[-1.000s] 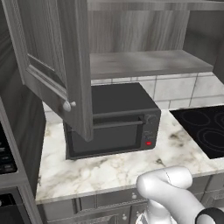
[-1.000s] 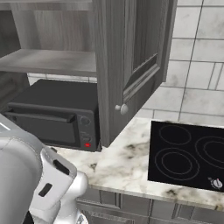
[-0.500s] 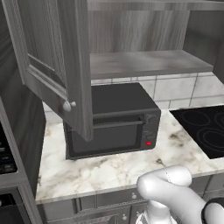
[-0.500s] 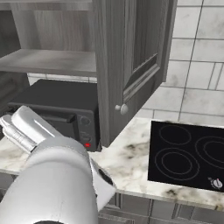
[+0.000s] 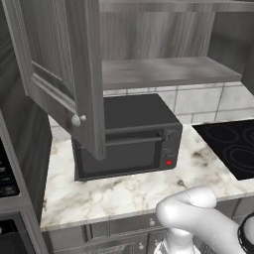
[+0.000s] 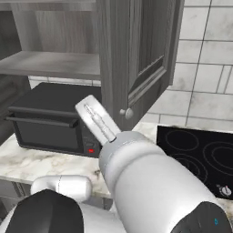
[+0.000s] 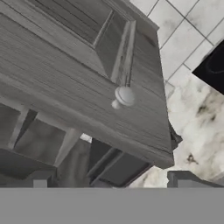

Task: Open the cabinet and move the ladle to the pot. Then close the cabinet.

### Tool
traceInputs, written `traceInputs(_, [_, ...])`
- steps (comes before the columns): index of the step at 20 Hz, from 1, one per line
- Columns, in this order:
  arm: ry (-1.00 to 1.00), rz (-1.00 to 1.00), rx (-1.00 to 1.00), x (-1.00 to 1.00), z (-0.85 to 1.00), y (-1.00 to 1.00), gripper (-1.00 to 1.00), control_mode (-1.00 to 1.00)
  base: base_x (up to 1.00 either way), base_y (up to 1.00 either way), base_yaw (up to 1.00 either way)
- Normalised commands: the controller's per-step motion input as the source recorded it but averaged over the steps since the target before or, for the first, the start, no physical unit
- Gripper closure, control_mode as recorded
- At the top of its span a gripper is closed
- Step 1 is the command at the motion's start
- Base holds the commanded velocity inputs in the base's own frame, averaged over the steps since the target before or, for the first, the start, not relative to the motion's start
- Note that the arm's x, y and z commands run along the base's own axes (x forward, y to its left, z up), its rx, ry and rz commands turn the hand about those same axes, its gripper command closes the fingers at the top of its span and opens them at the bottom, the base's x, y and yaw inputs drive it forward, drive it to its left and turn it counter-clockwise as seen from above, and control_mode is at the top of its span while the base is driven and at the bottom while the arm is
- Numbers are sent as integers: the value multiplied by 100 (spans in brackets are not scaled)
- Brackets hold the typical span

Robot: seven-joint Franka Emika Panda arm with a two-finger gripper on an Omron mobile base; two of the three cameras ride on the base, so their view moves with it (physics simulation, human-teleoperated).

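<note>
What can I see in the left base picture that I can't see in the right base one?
Left base view: the grey wood-grain cabinet's left door, swung open, with its round silver knob. Right base view: the open right door with its own knob, plus a small round dial on the cooktop. Both: the black boxy toaster oven, the black glass cooktop, the white marble counter and the cabinet shelf.

Kitchen, toaster oven, stovetop [image 6: 200, 152], marble counter [image 5: 124, 191]
</note>
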Motion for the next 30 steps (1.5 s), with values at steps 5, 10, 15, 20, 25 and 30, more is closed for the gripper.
traceInputs(5, [0,0,15,87,-24,-61,-100,-100,0,0,0])
traceInputs(10, [0,0,14,92,-28,-66,-100,-100,0,0,0])
traceInputs(15, [0,0,13,91,-22,-42,-100,-100,0,0,0])
traceInputs(20, [0,0,10,72,-4,-11,-100,-100,0,0,0])
traceInputs(25, [0,4,3,43,0,3,-100,-100,0,0,0])
traceInputs(30, [0,5,0,18,0,21,-100,-100,0,0,0])
